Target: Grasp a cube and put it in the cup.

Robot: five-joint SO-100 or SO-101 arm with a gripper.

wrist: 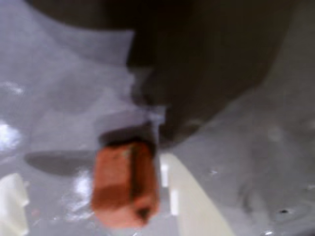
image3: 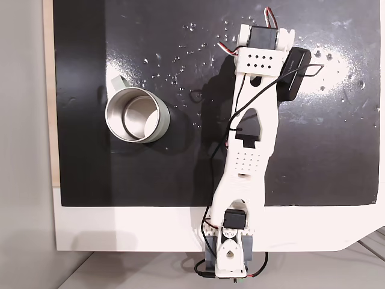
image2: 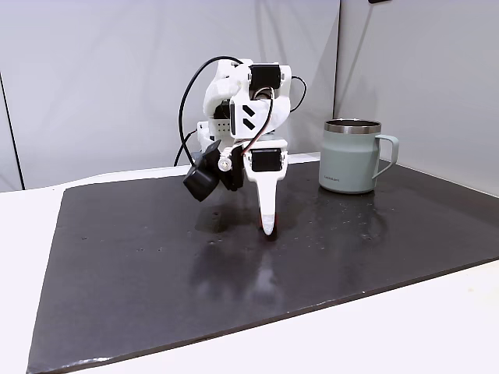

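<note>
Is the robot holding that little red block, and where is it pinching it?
It cannot be told for sure. In the wrist view the cube sits between the white fingers of the gripper, near their tips, but the picture is blurry.

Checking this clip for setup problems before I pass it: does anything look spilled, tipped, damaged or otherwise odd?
Nothing tipped or damaged. The cup stands upright and empty on the black mat. The cube sits between the white fingers. Only oddity: small shiny specks scattered over the mat, perhaps droplets.

One cube [wrist: 125, 186], one cup [image2: 350, 157], one black mat [image2: 156, 257], one robot arm [image3: 249, 138]
</note>
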